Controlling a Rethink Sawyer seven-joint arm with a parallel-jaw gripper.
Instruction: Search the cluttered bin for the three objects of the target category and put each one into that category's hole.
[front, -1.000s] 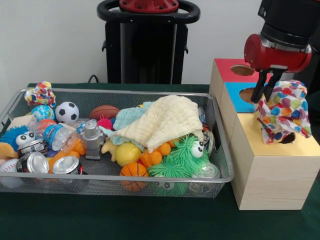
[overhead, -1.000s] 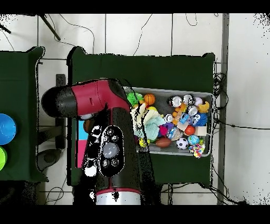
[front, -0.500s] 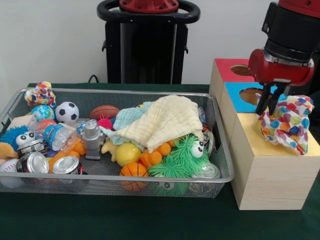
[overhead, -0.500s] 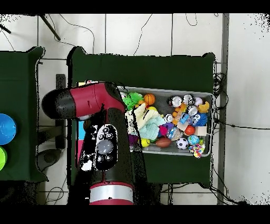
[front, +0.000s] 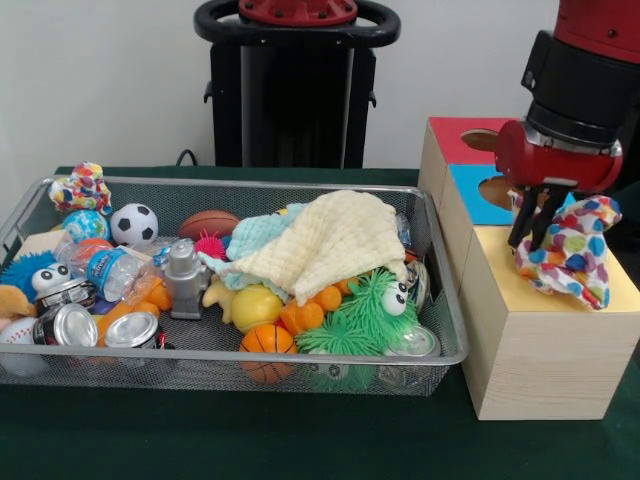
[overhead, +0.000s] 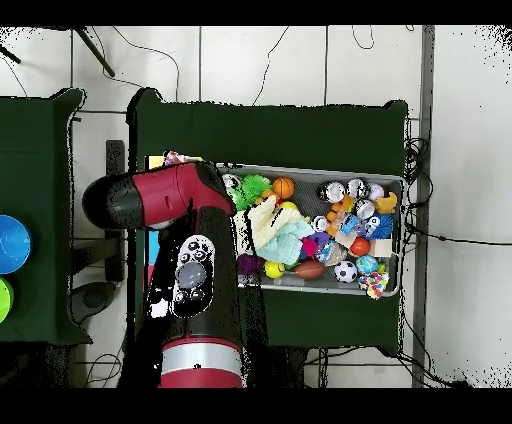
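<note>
crumpled cloth with multicoloured polka-dot print (front: 571, 247): white ground, red, yellow, blue, green spots | wooden box top (front: 500, 290): red, blue, yellow panels | folded muslin cloth (front: 330, 238): pale cream | spiky plush toy (front: 365, 312): bright green | small football (front: 133, 223): black-and-white | wire mesh bin (front: 440, 300): silver

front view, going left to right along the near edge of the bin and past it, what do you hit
silver cans → small basketball → green fuzzy toy with eyes → wooden box → multicoloured cloth on the yellow panel, at the gripper
</note>
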